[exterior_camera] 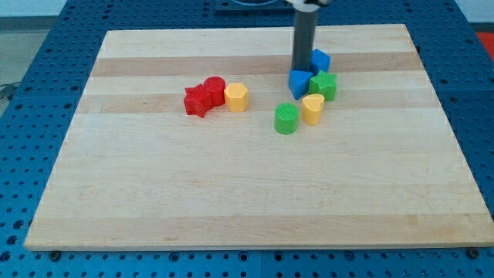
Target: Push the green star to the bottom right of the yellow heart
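Note:
The green star [324, 85] sits right of the board's centre, toward the view's top. The yellow heart [312, 108] lies just below it, slightly to the left, touching or nearly touching it. My tip [302, 70] stands up and to the left of the green star. It is at the top edge of a blue block [299, 83] that touches the star's left side. A second blue block [319, 59] is just right of the rod, above the star.
A green cylinder [286, 118] lies left of and slightly below the yellow heart. A red star [198, 100], a red cylinder [214, 89] and a yellow hexagon [236, 97] cluster at centre left. The wooden board [231, 201] rests on a blue perforated table.

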`<state>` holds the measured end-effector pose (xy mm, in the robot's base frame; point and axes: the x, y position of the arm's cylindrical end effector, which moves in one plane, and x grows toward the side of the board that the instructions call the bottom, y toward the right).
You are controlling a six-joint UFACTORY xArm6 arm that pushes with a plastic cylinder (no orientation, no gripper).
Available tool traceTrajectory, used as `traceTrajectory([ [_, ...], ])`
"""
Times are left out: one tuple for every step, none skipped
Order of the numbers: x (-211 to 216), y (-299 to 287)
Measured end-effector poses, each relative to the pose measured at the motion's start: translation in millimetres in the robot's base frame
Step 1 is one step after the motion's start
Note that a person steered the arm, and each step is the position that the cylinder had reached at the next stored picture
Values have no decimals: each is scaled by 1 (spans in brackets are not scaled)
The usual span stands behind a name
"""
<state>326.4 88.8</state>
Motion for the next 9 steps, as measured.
traceTrajectory([
  [0,12],
  [9,55],
  [59,67],
  [105,77],
  [113,60],
  [117,35],
  [124,7],
  [125,0],
  [130,0],
])
